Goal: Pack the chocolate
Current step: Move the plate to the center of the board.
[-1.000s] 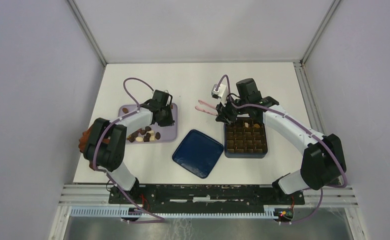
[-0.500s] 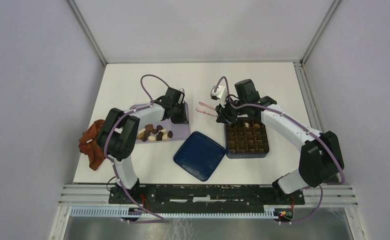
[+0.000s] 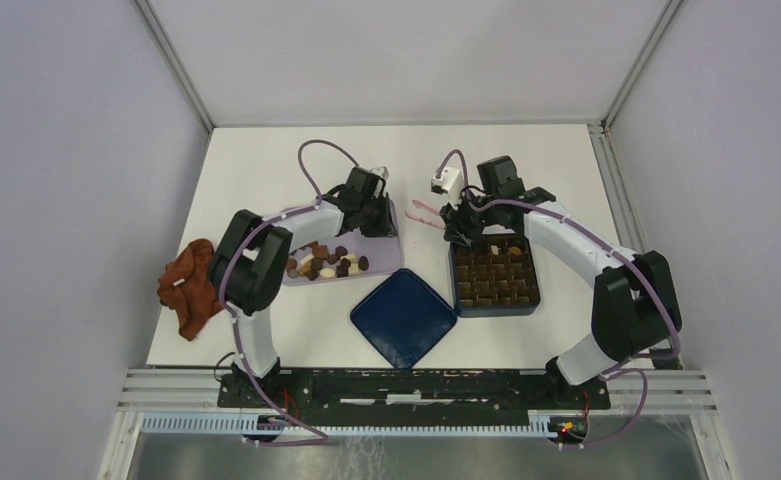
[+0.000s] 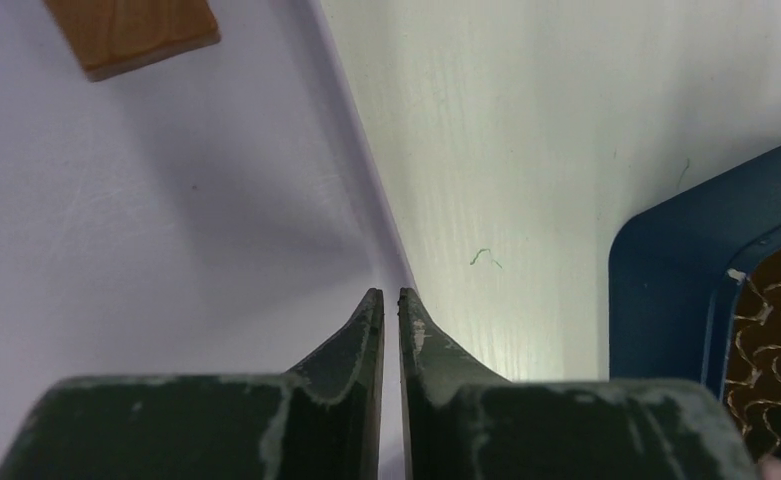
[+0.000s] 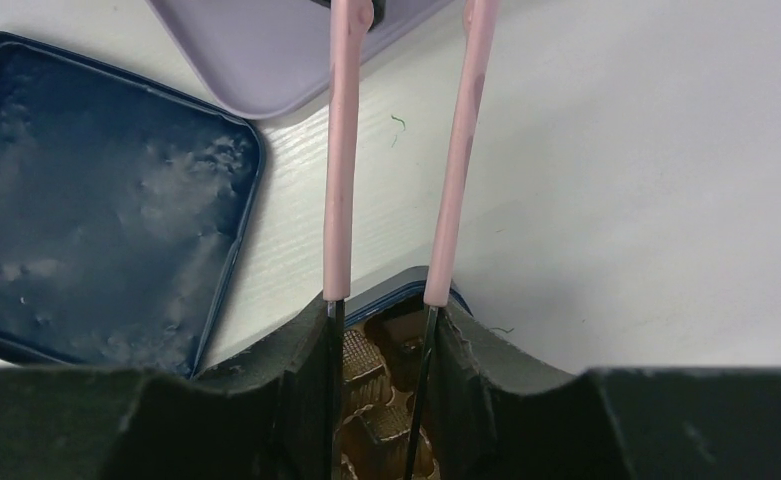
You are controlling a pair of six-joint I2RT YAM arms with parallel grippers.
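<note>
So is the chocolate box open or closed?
Open. The box shows its brown compartments from above, and its blue lid lies beside it, not on top.

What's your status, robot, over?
Left hand pinching lavender tray rim. Right hand holding pink tongs. Chocolate piled on tray. Blue lid beside box.

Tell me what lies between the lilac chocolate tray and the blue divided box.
Top view: bare white table, with the flat dark blue lid's corner poking in from the near side and pink tongs reaching in farther back.
</note>
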